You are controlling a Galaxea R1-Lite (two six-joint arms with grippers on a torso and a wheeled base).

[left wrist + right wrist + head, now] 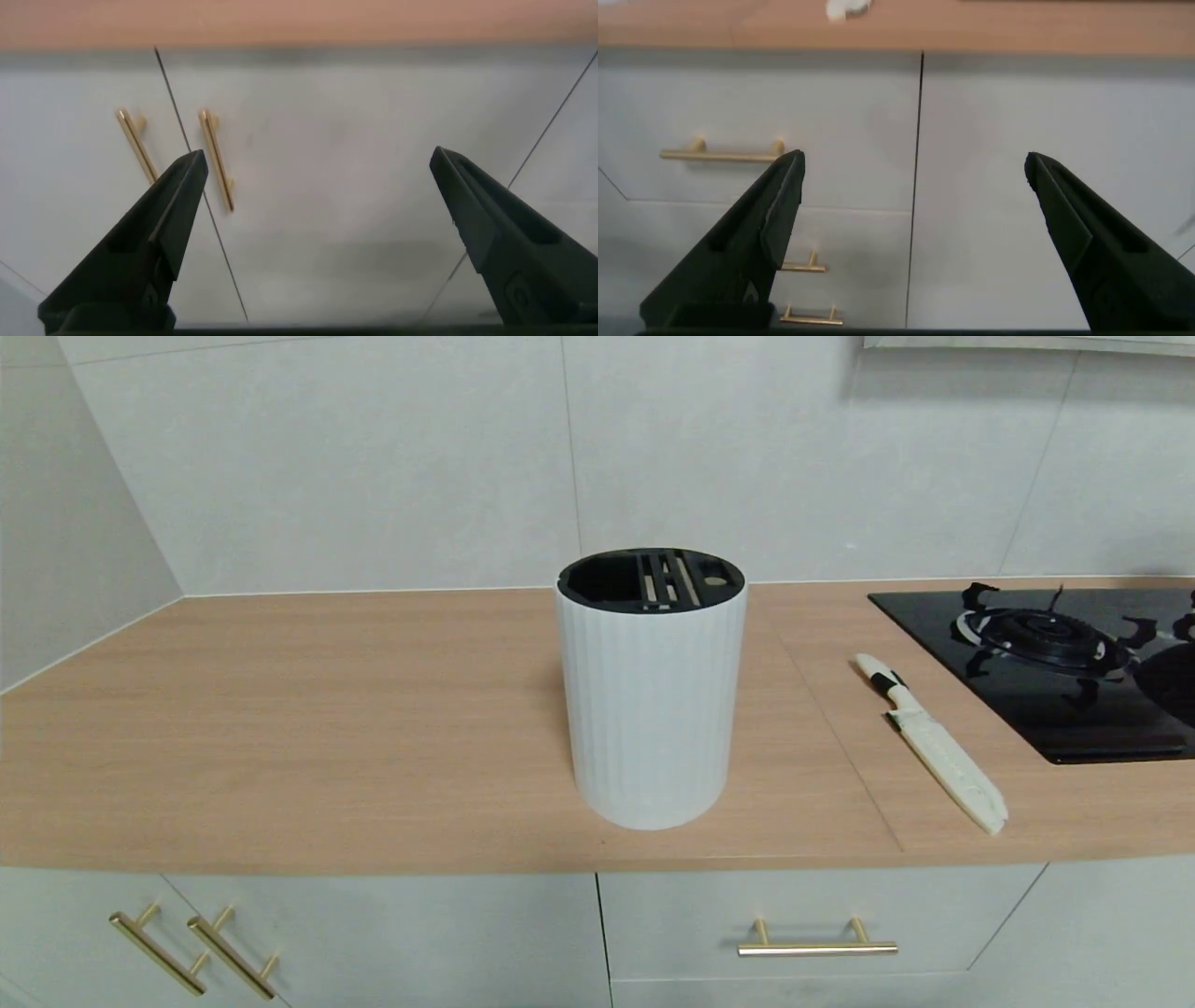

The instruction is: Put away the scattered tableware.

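The left gripper (318,157) is wide open and empty, low before the cabinet doors (355,187). The knife block (651,709) stands on the counter (280,728) above it. The knife (934,747) lies flat, probably just above the right gripper (913,159), also wide open and empty. This arm should rise and take the handle (882,679), not the blade (952,770).

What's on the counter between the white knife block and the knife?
Nothing: in the head view only bare wooden countertop, crossed by a thin seam, separates the knife block from the knife.
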